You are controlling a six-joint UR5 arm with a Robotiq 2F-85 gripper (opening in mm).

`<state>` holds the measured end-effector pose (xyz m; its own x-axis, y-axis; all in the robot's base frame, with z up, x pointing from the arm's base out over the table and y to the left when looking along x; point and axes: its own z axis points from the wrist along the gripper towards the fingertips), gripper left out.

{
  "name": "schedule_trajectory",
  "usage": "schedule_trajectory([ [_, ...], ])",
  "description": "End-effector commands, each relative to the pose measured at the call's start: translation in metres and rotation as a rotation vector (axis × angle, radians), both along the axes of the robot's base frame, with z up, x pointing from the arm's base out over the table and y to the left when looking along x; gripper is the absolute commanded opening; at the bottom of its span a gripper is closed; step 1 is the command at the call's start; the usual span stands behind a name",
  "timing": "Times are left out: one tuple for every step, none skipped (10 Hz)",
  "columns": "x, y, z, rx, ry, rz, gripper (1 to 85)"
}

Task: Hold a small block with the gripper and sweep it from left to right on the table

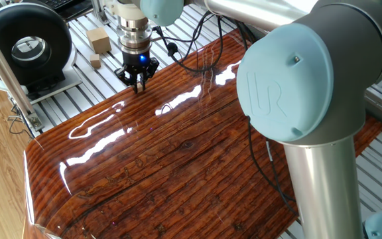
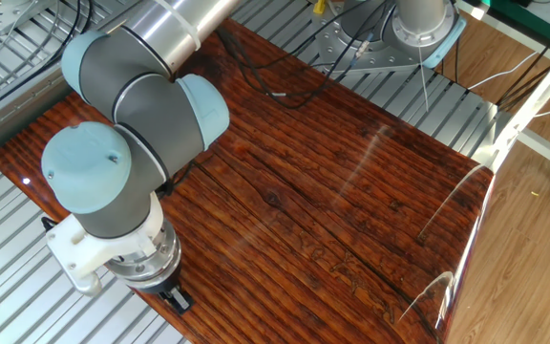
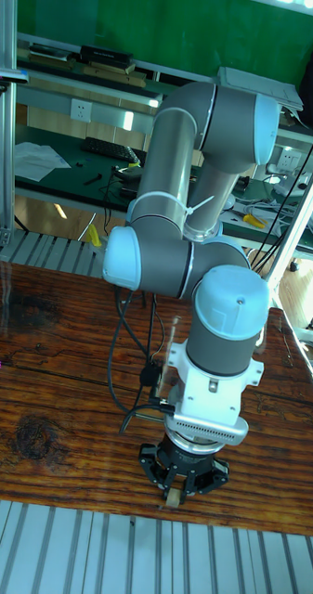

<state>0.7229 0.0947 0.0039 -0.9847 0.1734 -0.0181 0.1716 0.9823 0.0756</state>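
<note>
My gripper (image 3: pixel 175 496) points straight down at the near edge of the table (image 3: pixel 63 408) in the tall fixed view, shut on the small block (image 3: pixel 174 499), a pale tan bit showing between the black fingers. In one fixed view the gripper (image 1: pixel 138 86) stands at the far left edge of the table (image 1: pixel 178 166) with its blue light on; the block is a small tan bit between the fingers there. The other fixed view shows only the black tips of the gripper (image 2: pixel 178 300) under the wrist, at the edge of the table (image 2: pixel 332 191).
A bigger tan block (image 1: pixel 99 40) and a little tan cube (image 1: pixel 95 62) lie on the slatted aluminium base behind the gripper. A black round device (image 1: pixel 25 46) stands to the left. Black cables (image 1: pixel 204 46) trail over the table. The arm's elbow (image 1: pixel 304 86) fills the foreground.
</note>
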Motion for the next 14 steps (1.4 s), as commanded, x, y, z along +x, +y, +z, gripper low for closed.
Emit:
schedule_trajectory([
  [-0.002,0.007,0.008,0.02,0.005,-0.013,1.0],
  [-0.001,0.008,0.007,0.027,0.006,-0.015,1.0],
  [0.0,0.009,0.004,0.017,0.005,-0.018,1.0],
  [0.003,0.014,0.0,0.013,-0.004,-0.026,1.0],
  [0.005,0.017,-0.003,0.009,-0.008,-0.031,1.0],
  [0.005,0.019,-0.005,0.007,-0.009,-0.033,1.0],
  [0.005,0.019,-0.003,0.009,-0.011,-0.031,1.0],
  [0.001,0.021,0.003,0.013,-0.005,-0.032,1.0],
  [-0.002,0.028,0.01,0.029,0.007,-0.039,1.0],
  [-0.002,0.032,0.015,0.03,0.012,-0.045,1.0],
  [0.0,0.038,0.012,0.05,0.008,-0.045,1.0],
  [0.005,0.04,0.002,0.023,-0.008,-0.053,1.0],
  [0.008,0.041,-0.006,0.002,-0.011,-0.063,1.0],
  [0.009,0.042,-0.007,-0.001,-0.006,-0.065,1.0],
])
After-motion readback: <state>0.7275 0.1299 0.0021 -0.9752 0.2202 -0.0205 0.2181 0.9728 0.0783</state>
